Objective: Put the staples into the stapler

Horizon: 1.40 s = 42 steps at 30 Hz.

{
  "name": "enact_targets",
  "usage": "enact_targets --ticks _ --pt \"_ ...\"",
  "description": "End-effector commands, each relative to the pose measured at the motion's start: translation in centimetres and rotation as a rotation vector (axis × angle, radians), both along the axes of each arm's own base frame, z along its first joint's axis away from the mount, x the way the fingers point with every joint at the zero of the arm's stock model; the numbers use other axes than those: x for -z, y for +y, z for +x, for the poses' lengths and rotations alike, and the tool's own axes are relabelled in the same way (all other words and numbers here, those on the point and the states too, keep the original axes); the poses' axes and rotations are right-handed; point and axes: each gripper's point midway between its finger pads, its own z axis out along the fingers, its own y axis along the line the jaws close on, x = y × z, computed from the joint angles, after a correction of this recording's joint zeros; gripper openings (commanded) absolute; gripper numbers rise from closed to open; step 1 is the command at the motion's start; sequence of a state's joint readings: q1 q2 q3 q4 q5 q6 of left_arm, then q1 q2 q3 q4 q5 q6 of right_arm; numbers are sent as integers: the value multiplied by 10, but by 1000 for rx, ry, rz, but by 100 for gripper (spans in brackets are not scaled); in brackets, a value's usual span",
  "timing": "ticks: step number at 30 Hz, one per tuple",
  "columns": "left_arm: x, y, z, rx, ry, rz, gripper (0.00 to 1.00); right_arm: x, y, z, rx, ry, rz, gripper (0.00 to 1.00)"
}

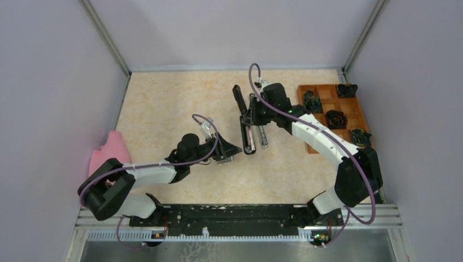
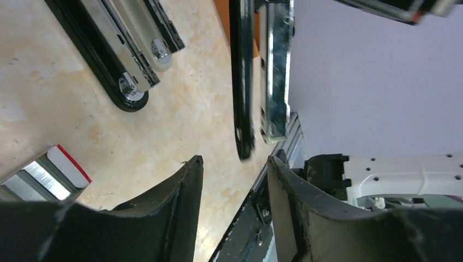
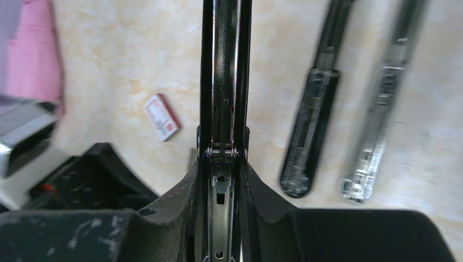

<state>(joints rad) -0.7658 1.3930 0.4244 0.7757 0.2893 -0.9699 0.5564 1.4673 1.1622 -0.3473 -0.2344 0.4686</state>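
Observation:
The stapler [image 1: 249, 134] lies opened out at the table's middle, its black base [image 3: 308, 136] and chrome rail [image 3: 377, 136] flat on the surface. My right gripper [image 3: 224, 169] is shut on another stapler, a black one with a metal channel, held off the table [image 1: 238, 98]. My left gripper [image 2: 233, 164] hovers open just left of the stapler, nothing between its fingers. A small red-and-white block of staples lies beside it, showing a silvery ridged end [image 2: 24, 183].
A wooden tray [image 1: 319, 147] with several black clips sits at the right edge behind my right arm. A pink cloth [image 1: 109, 153] lies by the left wall. Grey walls enclose the table, and a black rail [image 1: 235, 213] runs along the near edge.

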Motion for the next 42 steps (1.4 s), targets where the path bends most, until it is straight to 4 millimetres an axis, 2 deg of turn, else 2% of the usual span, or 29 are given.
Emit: enact_targets --ticks 1,7,13,15,16,22,28,34,38,42 --pt "-11 14 4 -46 -62 11 56 -36 -46 43 72 -176 -130 0" --pt "-3 46 15 -162 -100 128 73 -29 -91 69 130 -175 -270 0" --pt "-5 82 28 -273 -168 274 85 -12 -118 93 154 -143 -378 0" --pt "-11 94 33 -310 -206 322 89 -8 -122 101 155 -138 -405 0" --pt "-12 100 35 -329 -219 347 91 4 -123 108 152 -116 -430 0" --pt "-13 130 50 -439 -280 471 99 33 -128 129 141 -81 -509 0" --pt "-6 150 58 -516 -327 544 99 69 -130 143 118 -28 -569 0" --pt "4 161 60 -540 -392 596 99 98 -130 147 97 21 -596 0" --pt "12 167 60 -552 -404 618 99 110 -133 146 129 49 -606 0" --pt "17 168 58 -549 -397 613 99 116 -137 145 168 75 -614 11"
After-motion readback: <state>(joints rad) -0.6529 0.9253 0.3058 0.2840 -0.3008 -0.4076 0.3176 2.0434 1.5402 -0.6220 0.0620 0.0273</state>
